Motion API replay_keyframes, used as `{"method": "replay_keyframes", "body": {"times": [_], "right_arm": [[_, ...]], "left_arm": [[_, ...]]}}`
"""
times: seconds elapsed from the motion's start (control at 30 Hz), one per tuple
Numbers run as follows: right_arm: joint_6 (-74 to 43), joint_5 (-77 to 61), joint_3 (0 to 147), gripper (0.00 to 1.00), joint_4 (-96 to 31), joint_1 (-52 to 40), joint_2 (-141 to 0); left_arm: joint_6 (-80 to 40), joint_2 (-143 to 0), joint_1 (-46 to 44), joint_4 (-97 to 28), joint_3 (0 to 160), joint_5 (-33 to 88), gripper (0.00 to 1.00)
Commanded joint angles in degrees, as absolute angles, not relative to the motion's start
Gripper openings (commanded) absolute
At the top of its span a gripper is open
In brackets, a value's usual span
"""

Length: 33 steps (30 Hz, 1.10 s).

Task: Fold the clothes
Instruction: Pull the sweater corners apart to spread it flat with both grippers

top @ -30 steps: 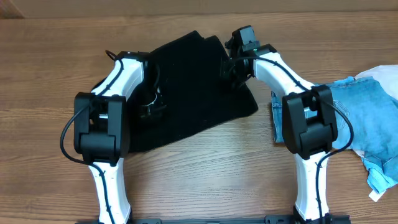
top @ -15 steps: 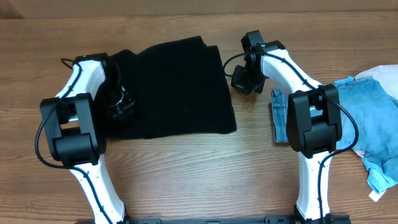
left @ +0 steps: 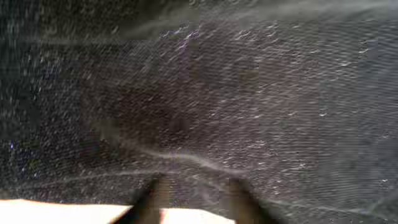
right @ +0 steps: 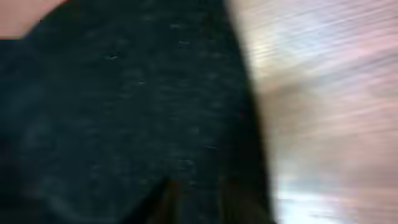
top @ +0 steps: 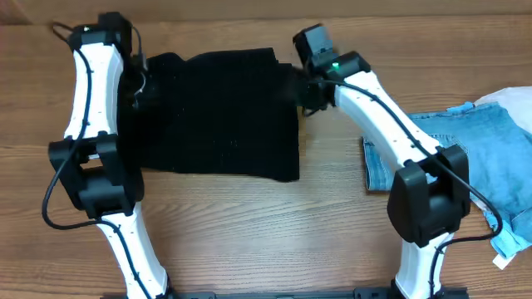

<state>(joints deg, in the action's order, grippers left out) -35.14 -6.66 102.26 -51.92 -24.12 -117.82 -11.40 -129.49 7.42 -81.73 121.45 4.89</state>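
Black fuzzy knit garment (top: 224,116), light-blue denim (top: 499,154), brown wood-grain table (top: 249,241).

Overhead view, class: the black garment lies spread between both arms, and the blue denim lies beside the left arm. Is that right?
No. The overhead view shows the blue denim beside the right arm, not the left. The black garment does lie spread between both arms.

Black knit garment (left: 236,93) fills view

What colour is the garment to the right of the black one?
Light-blue denim, clearest in the overhead view.
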Motion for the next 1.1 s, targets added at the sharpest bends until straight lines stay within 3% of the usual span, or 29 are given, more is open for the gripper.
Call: {"method": "replay_keyframes", "body": {"times": [0.0,0.03,0.23,0.4,0.47,0.6,0.73,1.07], "right_arm": [[-28.4,-17.5,102.5,0.41,-43.9,-24.1,-117.8],[-27.8,-18.4,102.5,0.39,-42.2,-24.2,-118.5],[-27.8,-20.5,102.5,0.04,-37.9,-24.3,-127.3],[-28.1,-19.9,102.5,0.04,-38.3,-24.3,-131.9],[-28.0,-16.3,102.4,0.04,-40.4,-24.3,-133.6],[-27.8,-12.8,102.4,0.04,-43.4,-24.3,-136.2],[-30.7,-6.1,102.4,0.04,-48.0,-23.2,-137.4],[-34.7,5.7,102.4,0.04,-65.5,-12.8,-137.4]], "left_arm": [[-11.5,-129.7,5.7,-79.4,122.9,4.1,0.78],[-12.2,-129.7,5.8,-78.4,122.2,3.8,0.78],[-12.4,-130.1,7.2,-74.8,120.0,2.7,0.74],[-12.4,-130.1,7.2,-74.7,120.0,1.0,0.74],[-12.4,-130.1,7.1,-74.7,120.0,1.0,0.81],[-12.4,-130.1,7.1,-74.7,120.0,1.0,0.82],[-12.4,-130.1,7.1,-75.0,120.0,-0.1,0.92],[-12.2,-130.1,7.1,-75.9,120.0,-0.6,1.0]]}}
